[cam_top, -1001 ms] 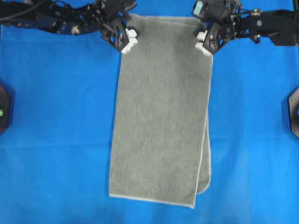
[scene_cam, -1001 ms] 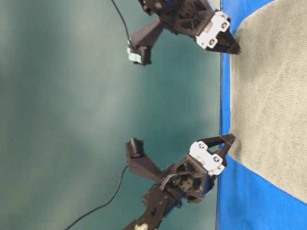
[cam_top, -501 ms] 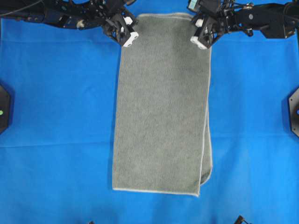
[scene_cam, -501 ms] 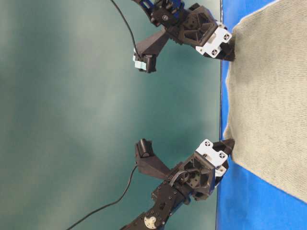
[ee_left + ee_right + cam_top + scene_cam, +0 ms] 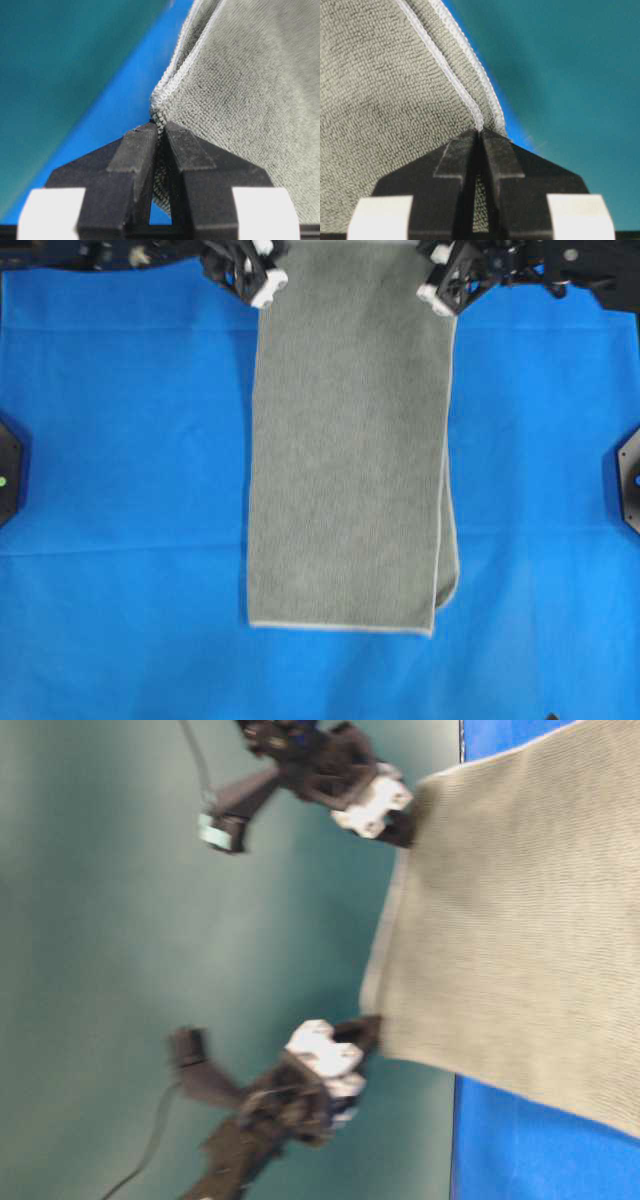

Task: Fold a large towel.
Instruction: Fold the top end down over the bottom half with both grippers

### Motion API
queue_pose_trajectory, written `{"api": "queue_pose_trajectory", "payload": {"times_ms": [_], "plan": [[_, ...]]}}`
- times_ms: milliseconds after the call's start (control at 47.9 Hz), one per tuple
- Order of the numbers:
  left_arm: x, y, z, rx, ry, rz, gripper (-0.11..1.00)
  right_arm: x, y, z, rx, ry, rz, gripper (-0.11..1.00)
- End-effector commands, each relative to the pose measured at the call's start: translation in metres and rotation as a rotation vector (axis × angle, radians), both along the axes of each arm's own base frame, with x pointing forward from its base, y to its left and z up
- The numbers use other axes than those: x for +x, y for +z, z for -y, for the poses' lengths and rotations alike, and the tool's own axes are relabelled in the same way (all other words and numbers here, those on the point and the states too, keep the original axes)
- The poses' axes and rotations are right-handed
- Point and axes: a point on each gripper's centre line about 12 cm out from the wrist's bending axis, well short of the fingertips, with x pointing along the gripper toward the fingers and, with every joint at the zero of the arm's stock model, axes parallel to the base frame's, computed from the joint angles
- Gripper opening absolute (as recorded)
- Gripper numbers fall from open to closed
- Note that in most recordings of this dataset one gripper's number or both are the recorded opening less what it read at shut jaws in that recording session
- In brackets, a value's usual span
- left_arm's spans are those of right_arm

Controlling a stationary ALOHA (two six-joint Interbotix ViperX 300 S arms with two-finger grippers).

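The left gripper [image 5: 262,282] and the right gripper [image 5: 440,292] each stood pinched on a far corner of the towel [image 5: 350,460] in the overhead view, at the top edge of the picture, while the towel ran down the middle of the blue sheet [image 5: 120,440] as a long folded strip whose lower layer showed along its right side. In the table-level view (blurred) the gripped end of the towel [image 5: 520,920] hung clear of the sheet, spanned between both grippers, with the rest trailing onto the blue. The left wrist view showed the left gripper [image 5: 159,131] pressed together on the hemmed corner, cloth visible between the jaws. The right wrist view showed the right gripper [image 5: 480,134] closed likewise, on two hemmed layers. The step in hand appeared to be the lift and carry of the far end toward the near end. For a square fold, both arms should travel level and together, keep the span between them lightly taut, and lay the held hem flush on the near hem [image 5: 340,627] before release.
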Motion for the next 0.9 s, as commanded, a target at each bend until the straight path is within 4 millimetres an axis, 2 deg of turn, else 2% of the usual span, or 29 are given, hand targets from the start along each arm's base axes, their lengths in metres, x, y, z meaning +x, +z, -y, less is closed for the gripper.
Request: {"api": "queue_pose_trajectory", "payload": {"times_ms": [0, 167, 229, 313, 647, 751, 876], "plan": [[-0.008, 0.035, -0.003, 0.063, 0.003, 0.055, 0.03, -0.004, 0.032, 0.004, -0.062, -0.010, 0.054, 0.03], [-0.009, 0.032, 0.008, 0.060, -0.021, 0.041, 0.03, -0.008, 0.038, -0.003, -0.069, -0.006, 0.065, 0.03], [-0.008, 0.029, 0.021, 0.048, -0.046, 0.029, 0.03, -0.012, 0.036, -0.011, -0.065, 0.000, 0.062, 0.03], [-0.008, 0.022, 0.047, 0.030, -0.099, 0.007, 0.03, -0.016, 0.036, -0.033, -0.061, 0.040, 0.059, 0.03], [-0.010, -0.007, 0.195, -0.017, -0.467, -0.085, 0.03, -0.028, 0.023, -0.157, 0.041, 0.252, 0.061, 0.03], [-0.013, -0.015, 0.233, -0.029, -0.572, -0.124, 0.03, -0.025, 0.016, -0.195, 0.121, 0.302, 0.048, 0.03], [-0.017, -0.030, 0.267, -0.042, -0.666, -0.176, 0.03, -0.021, 0.003, -0.235, 0.214, 0.353, -0.002, 0.03]]}}
